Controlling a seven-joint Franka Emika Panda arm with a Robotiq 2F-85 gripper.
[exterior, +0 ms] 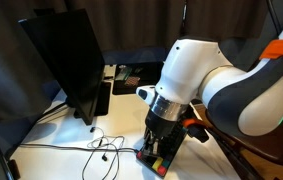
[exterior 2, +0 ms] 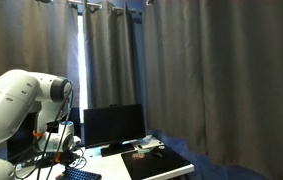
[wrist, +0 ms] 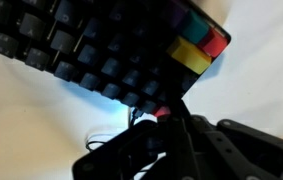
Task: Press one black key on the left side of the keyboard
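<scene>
The keyboard [wrist: 91,50] fills the top of the wrist view, with rows of black keys and red, yellow, green and blue keys [wrist: 196,42] at one end. My gripper [wrist: 166,108] looks shut, its fingers meeting in one tip that rests on the black keys near the coloured end, with a red key beside it. In an exterior view the gripper [exterior: 159,143] points down at a slant onto the keyboard [exterior: 151,162] at the table's front edge. The gripper hides most of the keyboard there. A corner of the keyboard [exterior 2: 81,175] also shows in an exterior view.
A large black monitor [exterior: 71,65] stands on the white table [exterior: 61,130], with loose cables [exterior: 101,145] in front of it. A flat black mat [exterior 2: 153,160] with small items lies beyond. Dark curtains hang behind.
</scene>
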